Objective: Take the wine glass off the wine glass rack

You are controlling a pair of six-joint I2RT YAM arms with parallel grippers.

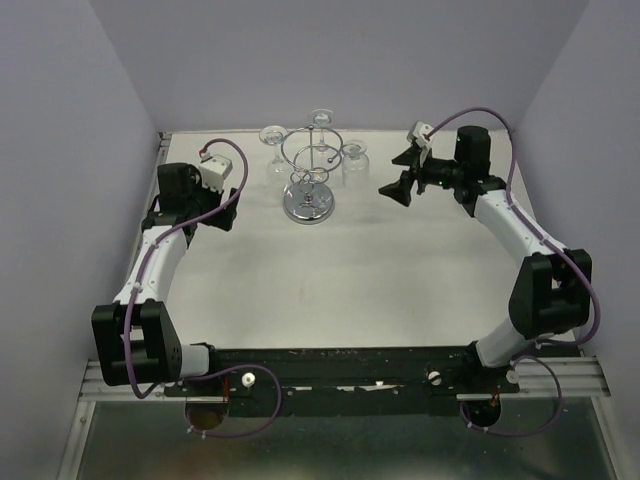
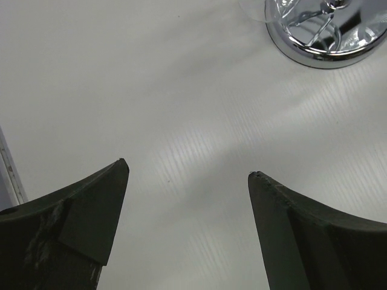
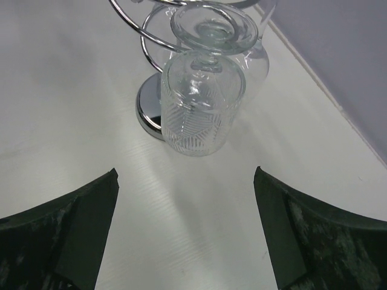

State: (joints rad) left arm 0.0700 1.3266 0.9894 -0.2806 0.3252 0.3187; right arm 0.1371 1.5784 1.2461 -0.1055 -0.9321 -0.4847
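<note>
The chrome wine glass rack [image 1: 309,178] stands at the back middle of the table on its round mirrored base [image 2: 326,36]. Three clear wine glasses hang upside down from its rings: one on the left [image 1: 273,150], one at the back [image 1: 320,120], one on the right [image 1: 354,163]. The right one shows close in the right wrist view [image 3: 199,103], straight ahead of my right gripper [image 3: 186,181], which is open, empty and a short way off [image 1: 400,175]. My left gripper [image 2: 187,175] [image 1: 222,205] is open and empty, left of the rack.
The white table [image 1: 330,280] is walled by lavender panels on three sides. The back wall runs close behind the rack [image 3: 338,78]. A metal strip edges the table on the left [image 2: 9,169].
</note>
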